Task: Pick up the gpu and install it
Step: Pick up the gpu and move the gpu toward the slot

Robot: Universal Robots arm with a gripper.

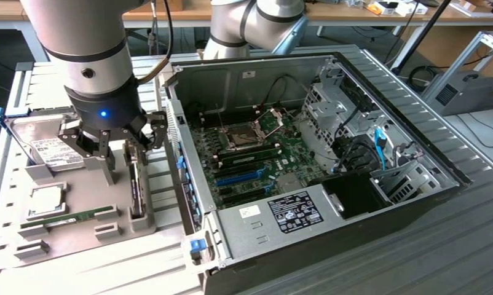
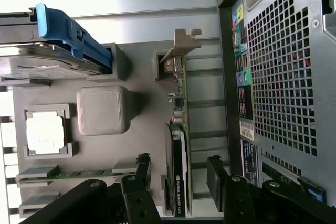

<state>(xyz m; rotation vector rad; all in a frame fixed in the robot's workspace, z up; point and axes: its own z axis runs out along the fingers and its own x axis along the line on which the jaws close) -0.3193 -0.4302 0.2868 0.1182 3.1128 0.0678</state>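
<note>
Hovering wide open, black robot gripper straddling thin green-and-black gpu without touching, card on edge in grey plastic tray, silver end bracket.

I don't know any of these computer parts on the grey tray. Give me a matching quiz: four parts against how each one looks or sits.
Parts:
1 gpu
2 hard drive
3 processor chip
4 RAM stick

Descriptions:
A held in a blue frame
B long thin green strip
C standing on edge, silver bracket at one end
D silver square lying flat

Pairs: 1-C, 2-A, 3-D, 4-B
</note>
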